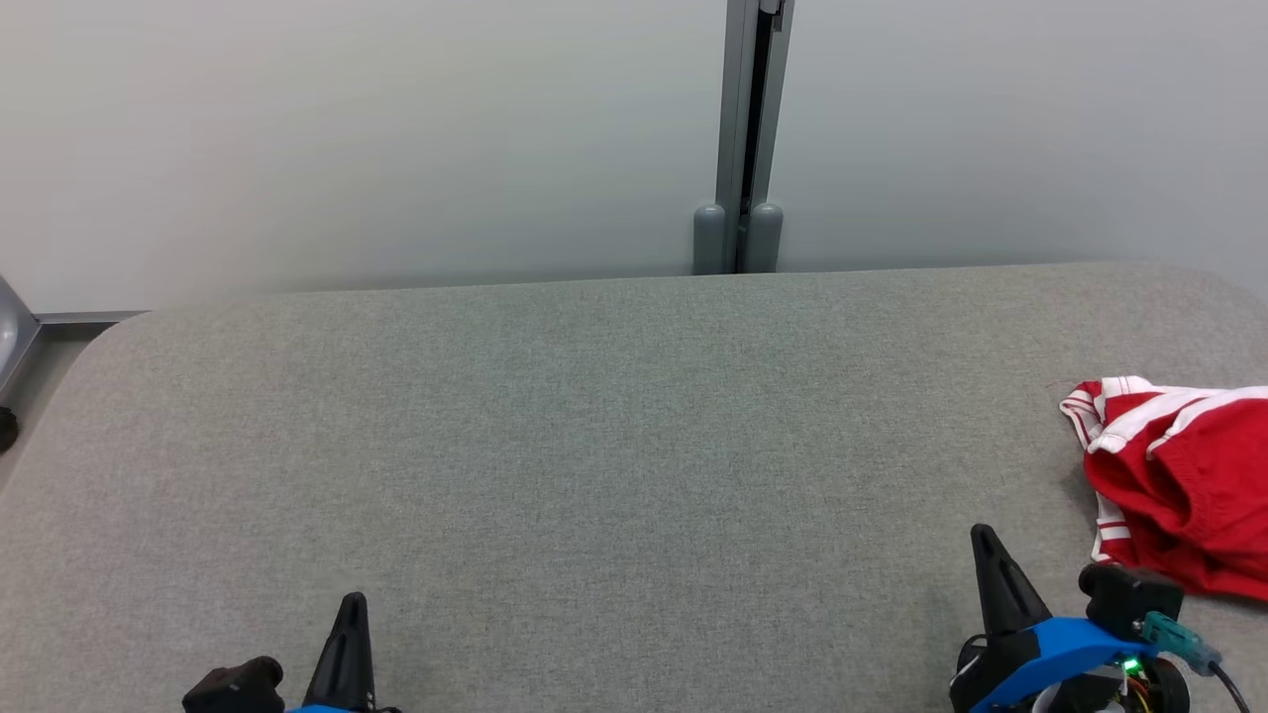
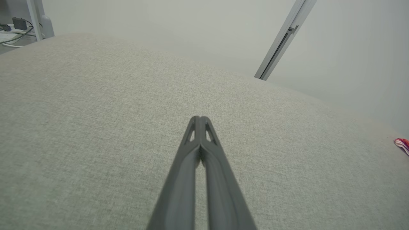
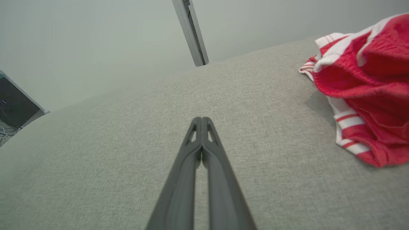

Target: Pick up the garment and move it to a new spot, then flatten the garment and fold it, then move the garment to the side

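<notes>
Garment (image 1: 1179, 485), crumpled, striped edge leftward, long axis unclear

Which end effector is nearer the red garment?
Right. The right end effector sits close beside the red garment, not touching; the left end effector is far across the grey surface.

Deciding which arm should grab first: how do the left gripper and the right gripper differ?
The right gripper sits close beside the red and white garment, while the left gripper is far across the grey padded surface from it. In the head view, the right gripper reaches higher than the left gripper, and more of its blue mount shows. Both are shut and hold nothing.
</notes>
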